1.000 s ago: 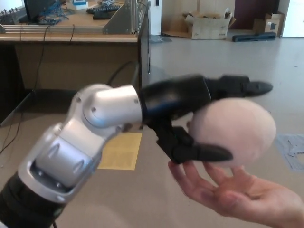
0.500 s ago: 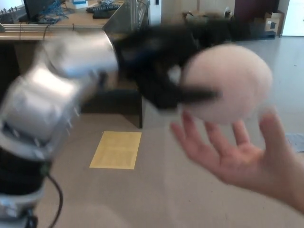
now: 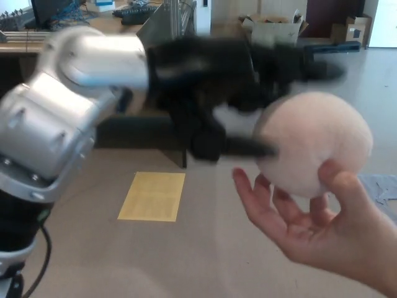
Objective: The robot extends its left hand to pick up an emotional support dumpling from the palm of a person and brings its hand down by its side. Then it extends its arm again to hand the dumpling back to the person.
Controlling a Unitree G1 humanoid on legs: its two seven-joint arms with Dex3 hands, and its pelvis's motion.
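Dumpling, pale pink and round, is sitting up at the right of the frame, resting on the fingertips and thumb of a person's hand that is reaching in palm up from the lower right. Underneath it all a smooth grey floor is stretching away, with a yellow sheet lying flat on it and cardboard boxes sitting against the far wall. Left hand is reaching across from the picture's left on a silver forearm, black and blurred; one finger is running over the top of the dumpling and the thumb is pressing at its left side, but the hand is open, not gripping the dumpling. Right hand is not showing at all. Behind the arm a wooden desk is standing with cables and a keyboard on top, partly blocked by the forearm.
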